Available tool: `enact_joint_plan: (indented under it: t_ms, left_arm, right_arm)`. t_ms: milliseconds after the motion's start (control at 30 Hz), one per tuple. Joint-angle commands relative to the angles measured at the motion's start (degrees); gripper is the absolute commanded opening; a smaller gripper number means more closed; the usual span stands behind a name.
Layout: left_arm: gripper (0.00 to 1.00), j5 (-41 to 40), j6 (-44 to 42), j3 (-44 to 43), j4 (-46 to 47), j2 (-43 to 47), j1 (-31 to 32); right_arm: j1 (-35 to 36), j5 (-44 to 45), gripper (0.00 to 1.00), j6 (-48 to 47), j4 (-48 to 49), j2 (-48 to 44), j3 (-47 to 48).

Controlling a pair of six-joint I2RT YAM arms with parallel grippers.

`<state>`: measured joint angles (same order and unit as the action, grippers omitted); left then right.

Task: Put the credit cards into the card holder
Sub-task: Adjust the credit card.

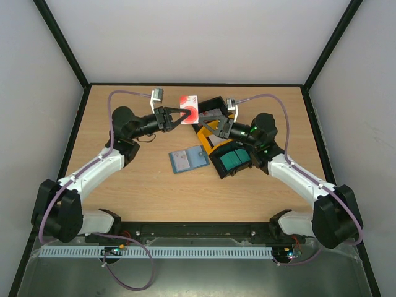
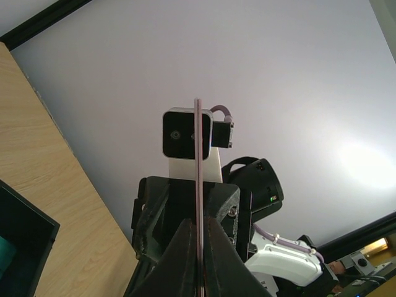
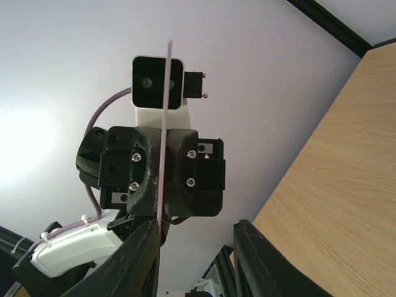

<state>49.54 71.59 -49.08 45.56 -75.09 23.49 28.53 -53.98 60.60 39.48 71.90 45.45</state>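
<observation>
Left claw (image 1: 183, 115) clamped tight on 1 red-and-white credit card (image 1: 189, 105) held above the worktop (image 1: 136, 185), right claw (image 1: 202, 119) partly open with that card against 1 finger, gripping nothing, teal card holder (image 1: 187, 159) lying open mid-worktop, teal cards (image 1: 234, 159) in black bin (image 1: 218, 168)

The credit card (image 1: 189, 106) at the tip of the left pincer (image 1: 184, 114) is red and white. The card holder (image 1: 187, 159), lying near that pincer, is teal-blue with pale grey.

Wooden table (image 1: 185, 198): card holder (image 1: 187, 160) and three bins.
The open card holder lies just base-side of the left gripper (image 1: 183, 115); a yellow bin (image 1: 203, 137) and two black bins (image 1: 218, 166) sit under the right gripper (image 1: 201, 119).
</observation>
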Motion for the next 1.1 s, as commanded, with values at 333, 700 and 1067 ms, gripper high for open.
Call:
enact_joint_plan:
  t_ms: [333, 700, 1067]
  left_arm:
    - [0.03, 1.7, 2.6, 1.4, 6.2, -0.1, 0.1]
    - [0.03, 3.5, -1.8, 0.6, 4.2, -1.0, 2.3]
    - [0.03, 2.7, -12.6, -0.6, -9.8, 0.2, 3.5]
  right_arm:
    - [0.4, -0.3, 0.29, -1.2, -3.4, 3.3, 2.7]
    - [1.7, 2.7, 0.29, -11.2, -23.5, 6.8, 10.8]
    - [1.7, -4.6, 0.37, -2.0, -8.8, 8.1, 11.7]
